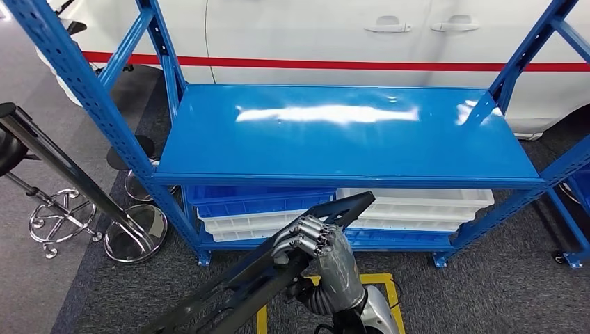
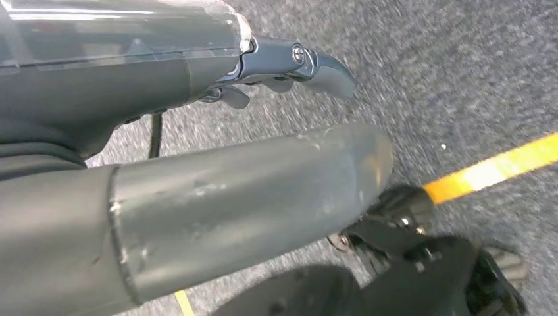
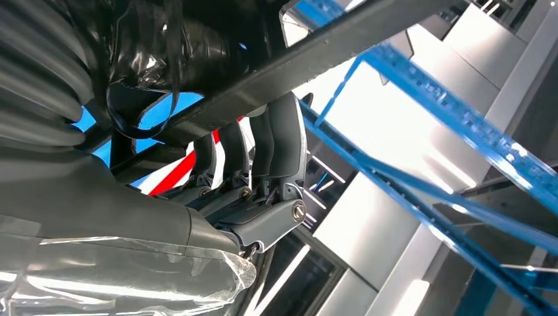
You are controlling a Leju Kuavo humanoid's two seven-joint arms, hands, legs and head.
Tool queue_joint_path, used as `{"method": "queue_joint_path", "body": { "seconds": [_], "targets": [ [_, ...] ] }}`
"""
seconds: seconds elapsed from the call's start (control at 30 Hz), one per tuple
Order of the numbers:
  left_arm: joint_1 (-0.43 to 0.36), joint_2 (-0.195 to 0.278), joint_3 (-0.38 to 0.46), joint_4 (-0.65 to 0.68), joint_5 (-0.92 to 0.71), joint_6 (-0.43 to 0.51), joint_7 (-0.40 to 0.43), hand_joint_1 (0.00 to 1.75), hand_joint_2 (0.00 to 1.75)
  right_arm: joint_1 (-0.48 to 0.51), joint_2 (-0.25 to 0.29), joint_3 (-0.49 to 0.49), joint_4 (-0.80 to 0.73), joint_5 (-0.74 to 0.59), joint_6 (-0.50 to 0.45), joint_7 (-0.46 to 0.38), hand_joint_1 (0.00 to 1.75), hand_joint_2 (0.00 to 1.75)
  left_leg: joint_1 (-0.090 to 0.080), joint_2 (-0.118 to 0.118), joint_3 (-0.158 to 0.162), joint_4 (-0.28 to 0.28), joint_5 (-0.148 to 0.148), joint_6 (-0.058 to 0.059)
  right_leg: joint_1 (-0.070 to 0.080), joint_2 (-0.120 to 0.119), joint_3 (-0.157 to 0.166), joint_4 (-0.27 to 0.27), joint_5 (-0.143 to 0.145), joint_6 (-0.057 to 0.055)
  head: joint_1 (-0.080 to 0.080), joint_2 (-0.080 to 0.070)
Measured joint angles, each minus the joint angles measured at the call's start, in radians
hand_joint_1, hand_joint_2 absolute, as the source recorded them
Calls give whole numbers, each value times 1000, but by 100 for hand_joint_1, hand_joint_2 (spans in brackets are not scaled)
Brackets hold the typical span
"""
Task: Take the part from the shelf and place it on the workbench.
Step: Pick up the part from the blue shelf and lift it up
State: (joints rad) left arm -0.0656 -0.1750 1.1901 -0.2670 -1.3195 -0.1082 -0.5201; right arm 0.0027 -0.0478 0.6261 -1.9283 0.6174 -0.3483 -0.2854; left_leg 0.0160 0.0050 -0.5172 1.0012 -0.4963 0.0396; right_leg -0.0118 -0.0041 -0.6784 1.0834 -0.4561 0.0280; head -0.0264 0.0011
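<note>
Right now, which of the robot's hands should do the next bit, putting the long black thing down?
The right hand. It already grips the long black part, fingers wrapped over it, close in front of the blue shelf. The left hand hangs over the grey carpet, holding nothing.

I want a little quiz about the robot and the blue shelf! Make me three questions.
1. True or false: the shelf's shiny top board has a box on it.
2. Which hand holds the long black part? A) left B) right
3. Fill in: white and blue ___ lie stacked under the top board.

Key:
1. False, the board is bare.
2. B. The right hand grips the part, fingers curled over it. The left hand hangs over the grey floor, holding nothing.
3. Trays.
</note>
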Motion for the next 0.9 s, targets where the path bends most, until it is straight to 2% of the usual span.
{"method": "queue_joint_path", "body": {
  "seconds": [0.07,0.1,0.13,0.17,0.2,0.23,0.3,0.33,0.37,0.4,0.43,0.47,0.5,0.57,0.6,0.63,0.67,0.7,0.73,0.77,0.8,0.83,0.87,0.9],
  "targets": [
    [-4,-5,-9,2,-5,7,-1,0,0,8,-1,0,-2,3,-6,-1,175,175,0,4,-26,1,22,9,-4,3,-33,118,-100,8,0,0],
    [-7,-10,-13,2,-7,13,-2,0,0,12,-1,-1,-2,3,-10,-1,175,175,0,5,-41,2,32,9,-6,3,-43,178,-130,13,0,0],
    [-9,-15,-16,3,-8,19,-1,0,0,15,-2,-1,-3,4,-14,-2,175,175,1,6,-54,4,41,7,-9,3,-42,217,-137,16,0,0],
    [-12,-21,-18,4,-8,25,-1,0,0,18,-2,-1,-5,5,-16,-3,175,175,1,6,-66,5,49,3,-13,3,-24,220,-122,20,0,0],
    [-14,-27,-21,5,-9,29,-1,0,0,19,-3,-2,-7,8,-19,-5,175,175,3,6,-76,6,57,-2,-18,2,12,186,-96,23,0,0],
    [-16,-31,-24,6,-9,31,-2,0,0,20,-3,-2,-9,14,-21,-8,175,175,5,6,-85,9,64,-7,-22,3,63,122,-72,26,0,0],
    [-19,-35,-32,9,-10,34,-8,0,0,19,-3,-3,-15,26,-28,-13,175,175,5,6,-98,15,76,-21,-21,6,156,-17,-59,25,0,0],
    [-20,-37,-36,10,-10,35,-12,0,0,19,-4,-5,-19,31,-32,-15,175,175,5,5,-103,16,82,-29,-18,9,179,-58,-64,20,-1,0],
    [-21,-38,-38,11,-9,35,-17,0,0,18,-4,-6,-21,35,-34,-16,175,175,5,5,-106,15,91,-36,-13,10,185,-75,-68,12,-1,0],
    [-21,-39,-39,12,-9,35,-21,0,0,18,-5,-8,-23,40,-36,-17,175,175,6,5,-108,13,98,-44,-12,10,178,-78,-64,1,-1,0],
    [-21,-40,-39,13,-7,35,-24,0,0,18,-5,-9,-25,44,-37,-17,175,175,8,4,-112,16,93,-49,-11,8,171,-79,-56,-10,-1,0],
    [-21,-40,-39,14,-6,35,-26,0,0,18,-5,-9,-26,48,-37,-17,175,175,10,3,-121,33,70,-52,-11,6,163,-79,-47,-22,-1,0],
    [-21,-40,-40,14,-3,35,-27,0,0,18,-5,-10,-28,51,-37,-17,175,175,11,2,-134,69,30,-54,-11,3,152,-81,-37,-34,-1,0],
    [-21,-40,-40,15,1,34,-28,0,0,19,-5,-11,-30,56,-38,-17,175,175,11,2,-165,192,-73,-55,-3,0,128,-79,-17,-48,-1,0],
    [-22,-40,-40,15,2,34,-27,0,0,19,-5,-12,-31,58,-38,-16,175,175,9,2,-173,253,-103,-53,2,-1,113,-78,-6,-51,-1,0],
    [-22,-40,-40,15,3,34,-26,0,0,19,-5,-12,-31,59,-38,-16,175,175,7,2,-171,294,-109,-50,7,-1,97,-75,4,-53,-1,0],
    [-22,-40,-40,15,4,35,-24,0,0,19,-5,-12,-31,60,-38,-16,175,175,4,2,-154,305,-92,-45,12,-2,81,-71,15,-55,-1,0],
    [-22,-40,-40,15,6,35,-21,0,0,20,-5,-13,-32,61,-38,-15,175,175,0,1,-120,279,-62,-38,16,-2,65,-67,24,-56,-1,0],
    [-23,-39,-40,15,8,35,-18,0,0,20,-5,-14,-34,63,-38,-15,175,175,-6,1,-71,223,-36,-27,19,-1,52,-62,33,-57,-1,0],
    [-25,-38,-41,15,10,36,-16,0,0,20,-6,-15,-37,65,-37,-14,175,175,-13,1,-13,144,-30,-15,23,-1,40,-57,41,-55,-1,0],
    [-28,-37,-41,15,11,37,-15,0,0,21,-6,-16,-40,67,-37,-13,175,175,-18,1,37,70,-38,-7,23,-2,33,-54,49,-52,-1,0],
    [-30,-36,-41,14,12,37,-13,0,0,21,-6,-18,-43,69,-37,-13,175,175,-23,1,69,15,-51,-1,22,-3,28,-53,58,-47,-1,0],
    [-31,-36,-41,14,12,38,-12,0,0,21,-6,-19,-46,70,-36,-12,175,175,-27,1,83,-17,-59,2,21,-4,26,-55,68,-42,-1,0],
    [-31,-36,-42,15,13,38,-11,0,0,22,-6,-20,-48,70,-35,-11,175,175,-27,0,80,-28,-53,2,19,-5,25,-59,79,-36,-1,0]
  ]
}}
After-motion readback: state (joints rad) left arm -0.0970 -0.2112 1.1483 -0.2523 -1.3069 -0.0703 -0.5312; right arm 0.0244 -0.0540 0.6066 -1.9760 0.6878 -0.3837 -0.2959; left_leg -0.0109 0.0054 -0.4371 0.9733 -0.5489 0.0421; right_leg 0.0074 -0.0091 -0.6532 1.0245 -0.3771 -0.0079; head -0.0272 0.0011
